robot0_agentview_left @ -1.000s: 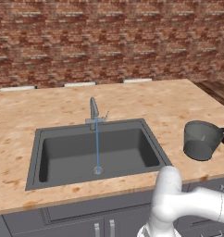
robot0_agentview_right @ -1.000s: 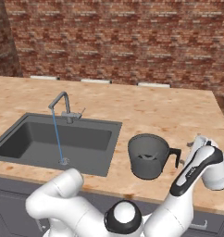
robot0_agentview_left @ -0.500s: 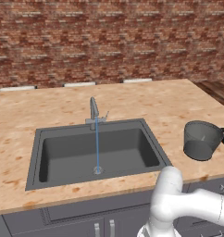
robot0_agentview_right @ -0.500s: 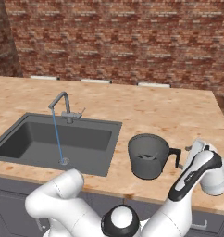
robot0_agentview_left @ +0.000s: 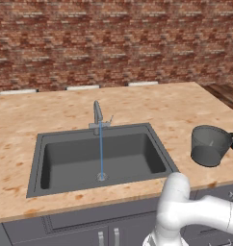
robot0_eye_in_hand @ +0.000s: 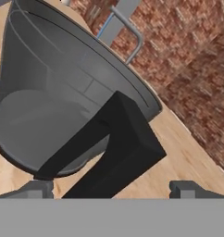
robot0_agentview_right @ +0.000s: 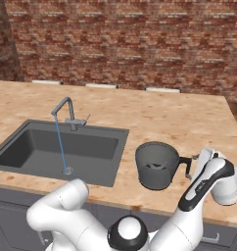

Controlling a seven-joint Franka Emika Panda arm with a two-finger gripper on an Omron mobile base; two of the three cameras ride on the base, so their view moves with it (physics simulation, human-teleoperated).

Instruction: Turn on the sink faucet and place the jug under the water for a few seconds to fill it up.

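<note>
The jug [robot0_agentview_right: 156, 165] stands upright on the counter to the right of the sink [robot0_agentview_right: 93, 147], its black handle [robot0_agentview_right: 184, 163] pointing right. My gripper [robot0_agentview_right: 194, 165] is open right at that handle. In the hand view the handle [robot0_eye_in_hand: 115, 141] fills the space between the two fingertips [robot0_eye_in_hand: 38, 189], with gaps on both sides, and the jug's body [robot0_eye_in_hand: 49, 92] is just beyond. The sink faucet [robot0_agentview_left: 97, 115] is running: a thin blue stream of water [robot0_agentview_left: 101, 153] falls straight to the drain [robot0_agentview_left: 102, 177]. The jug [robot0_agentview_left: 209, 145] looks empty.
A light wood-patterned counter [robot0_agentview_left: 51, 110] surrounds the sink [robot0_agentview_left: 70, 166] and ends at a brick wall [robot0_agentview_left: 113, 43] behind. The counter's right end lies just past the jug. Grey cabinet fronts [robot0_agentview_left: 89, 226] run below the front edge.
My hand has dropped a little and closed in on the jug's handle. Jug, faucet and stream are unchanged.
</note>
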